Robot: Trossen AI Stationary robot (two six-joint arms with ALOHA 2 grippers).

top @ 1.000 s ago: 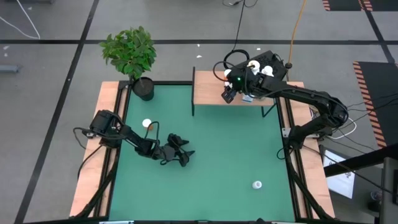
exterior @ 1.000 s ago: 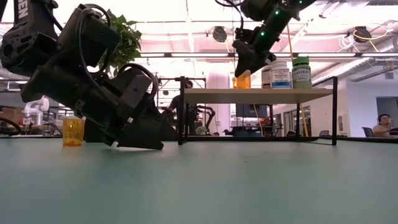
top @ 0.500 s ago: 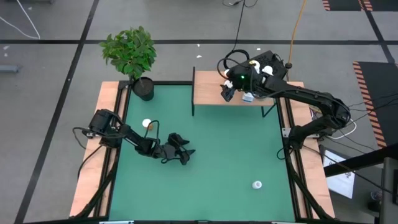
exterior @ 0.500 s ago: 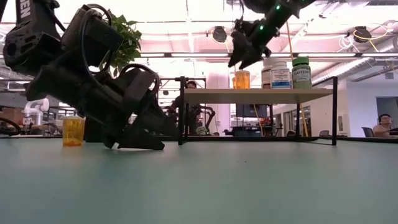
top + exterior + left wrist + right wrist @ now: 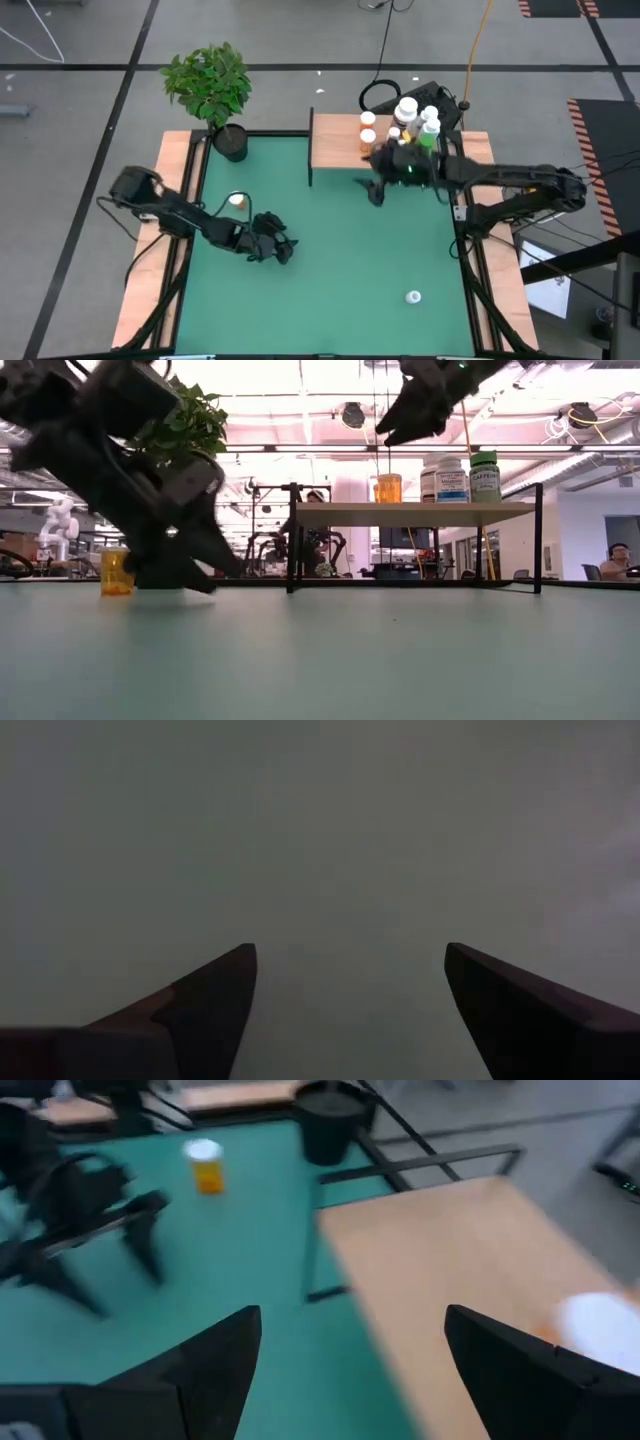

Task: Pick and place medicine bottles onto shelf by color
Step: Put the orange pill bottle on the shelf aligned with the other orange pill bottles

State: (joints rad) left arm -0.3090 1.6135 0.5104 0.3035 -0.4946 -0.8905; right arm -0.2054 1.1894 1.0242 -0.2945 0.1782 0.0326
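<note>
The light-wood shelf [image 5: 335, 140] stands at the table's far edge. Several bottles stand upright on its right part: two amber ones [image 5: 368, 128], white ones [image 5: 407, 108] and a green one [image 5: 430, 128]. In the low view an amber [image 5: 389, 488], a blue-labelled [image 5: 452, 480] and a green bottle [image 5: 485, 476] show on it. An amber bottle [image 5: 237, 201] stands on the table at the left, and a white one [image 5: 413, 296] near the front right. My right gripper [image 5: 372, 191] is open and empty just off the shelf's near edge. My left gripper [image 5: 282, 250] is open and empty, low over the table.
A potted plant [image 5: 212, 90] stands at the table's far left corner. Wooden rails [image 5: 150, 270] edge the table's sides. The green table top [image 5: 350, 270] lies between the two grippers. The right wrist view shows the left arm [image 5: 80, 1220] and the table's amber bottle [image 5: 207, 1165].
My right gripper has drawn back from over the shelf toward the table's near edge and now hangs over the green table. The amber bottle it stood by stays on the shelf. My left gripper has gone a little toward the table's left edge.
</note>
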